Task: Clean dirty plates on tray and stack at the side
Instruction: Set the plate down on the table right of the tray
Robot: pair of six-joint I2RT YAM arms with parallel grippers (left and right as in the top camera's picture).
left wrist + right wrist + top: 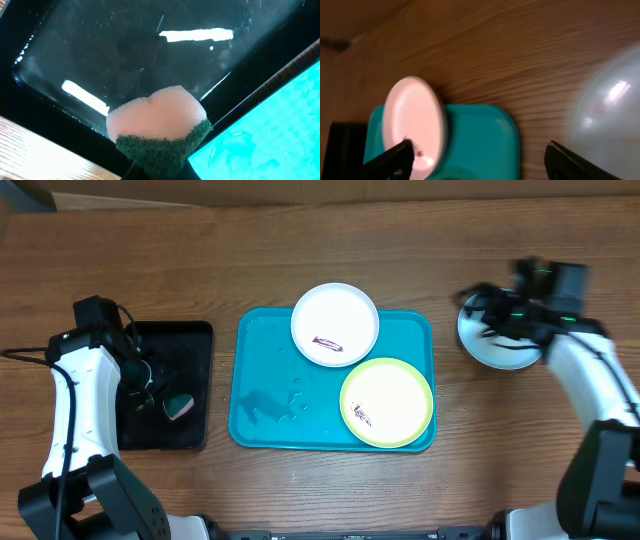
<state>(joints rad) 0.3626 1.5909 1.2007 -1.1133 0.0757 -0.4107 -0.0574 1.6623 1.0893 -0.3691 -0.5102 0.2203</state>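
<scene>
Right fingers (570,161) spread wide — blue plate (607,100) lies below them, ungripped.

Bright, even light from above fills the overhead view; the right arm (585,365) at 2 o'clock smears with motion. Strip-light glare streaks the black tray (125,50) behind a sharp sponge (157,117). The right wrist view is soft, the light blue plate (612,115) at 3 o'clock a hazy glow.

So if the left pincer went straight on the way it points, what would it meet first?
The sponge held in the left pincer would likely meet the black tray floor first. How far above it the sponge hangs is unclear.
</scene>
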